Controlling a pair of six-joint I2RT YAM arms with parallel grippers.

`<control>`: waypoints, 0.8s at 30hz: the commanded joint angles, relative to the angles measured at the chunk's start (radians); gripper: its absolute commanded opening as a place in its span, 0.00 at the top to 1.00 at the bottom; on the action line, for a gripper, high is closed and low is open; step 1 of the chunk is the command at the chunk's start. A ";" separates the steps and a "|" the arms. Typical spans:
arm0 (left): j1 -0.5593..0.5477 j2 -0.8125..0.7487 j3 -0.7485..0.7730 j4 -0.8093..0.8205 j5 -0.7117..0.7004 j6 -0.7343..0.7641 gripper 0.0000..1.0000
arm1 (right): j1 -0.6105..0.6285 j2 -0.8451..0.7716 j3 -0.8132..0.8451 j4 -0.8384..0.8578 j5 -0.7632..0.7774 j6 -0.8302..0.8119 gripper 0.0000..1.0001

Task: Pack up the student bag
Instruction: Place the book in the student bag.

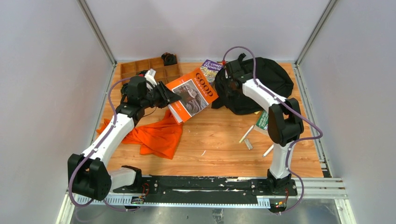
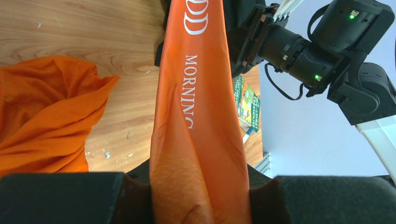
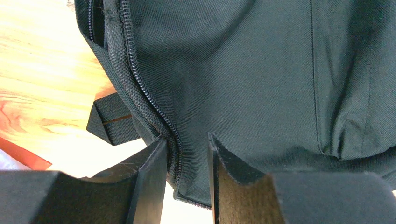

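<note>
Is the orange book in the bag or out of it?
Out. The left gripper holds the orange book over the table, beside the student bag.

The book (image 1: pixel 192 94) is left of the student bag (image 1: pixel 271 77), the cloth (image 1: pixel 156 135) before it, a tray (image 1: pixel 140 71) behind.

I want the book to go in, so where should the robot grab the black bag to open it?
Probably the zipper edge of the student bag, coming from the side facing the book. That edge stands up as a thin ridge the right gripper can straddle; the rest is broad, slack cloth.
</note>
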 commanded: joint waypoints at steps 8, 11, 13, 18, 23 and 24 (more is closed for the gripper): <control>0.005 -0.035 0.012 0.036 0.015 0.015 0.92 | -0.010 0.001 0.046 -0.007 -0.057 0.002 0.64; 0.005 -0.032 0.015 0.035 0.024 0.018 0.92 | -0.011 0.006 0.065 -0.011 -0.058 0.007 1.00; 0.005 -0.028 0.025 0.026 0.028 0.028 0.92 | -0.014 -0.009 0.071 -0.018 -0.068 0.008 1.00; 0.002 -0.015 0.040 0.101 0.073 -0.032 0.92 | -0.036 -0.101 0.066 -0.036 -0.081 0.009 1.00; -0.028 0.065 0.128 0.149 0.105 -0.079 0.93 | -0.088 -0.157 0.088 -0.058 -0.124 0.026 1.00; -0.040 0.091 0.143 0.148 0.106 -0.083 0.93 | -0.097 -0.160 0.099 -0.068 -0.134 0.026 1.00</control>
